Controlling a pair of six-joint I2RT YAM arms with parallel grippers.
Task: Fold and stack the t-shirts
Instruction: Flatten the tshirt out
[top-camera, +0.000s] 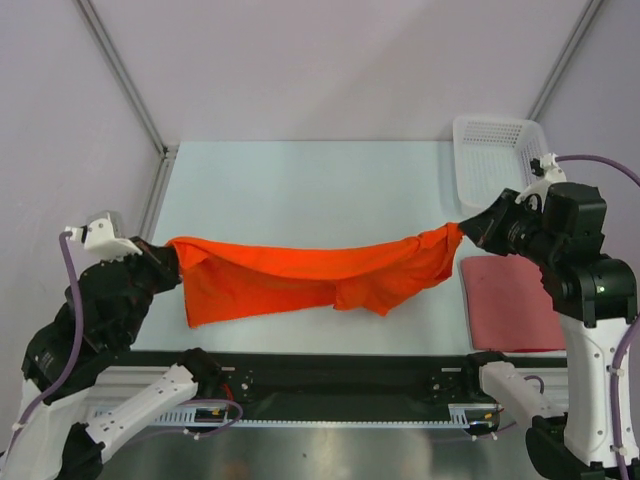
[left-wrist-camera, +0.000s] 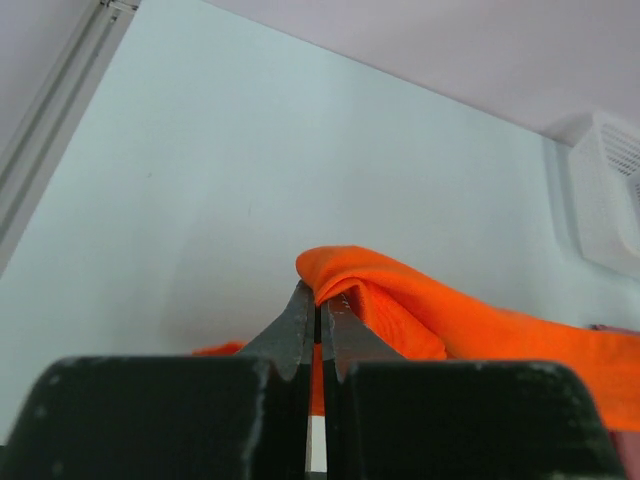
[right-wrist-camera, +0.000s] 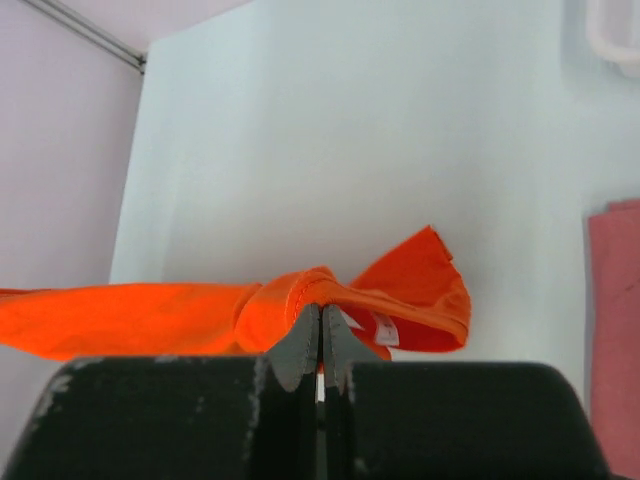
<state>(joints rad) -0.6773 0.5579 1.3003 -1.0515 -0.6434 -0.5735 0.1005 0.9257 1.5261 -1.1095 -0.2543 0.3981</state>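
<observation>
The left gripper (left-wrist-camera: 318, 300) is pinched fully shut on a small bunched fold at one end of the orange t-shirt (top-camera: 300, 275). The right gripper (right-wrist-camera: 320, 310) is likewise clamped tight on a gathered edge at the other end, with what looks like a white label just beyond its fingertips. Each bite looks shallow, with little cloth between the tips, so a harder pull apart could drag the hem out of either gripper and drop that end.

Between the two grippers the shirt hangs as a sagging band, and its lower part hangs creased above the worktop (top-camera: 300, 180) beside the left gripper. The cloth is gathered rather than spread, so laying it down like this would probably set twisted folds instead of a flat panel.

On the near side of the right gripper, close by, the brick-red t-shirt (top-camera: 510, 300) lies flat. A low sweep by that arm could snag or rumple it. Beyond the right gripper stands the white basket (top-camera: 495, 150), near enough that the wrist might knock it on a far swing.
</observation>
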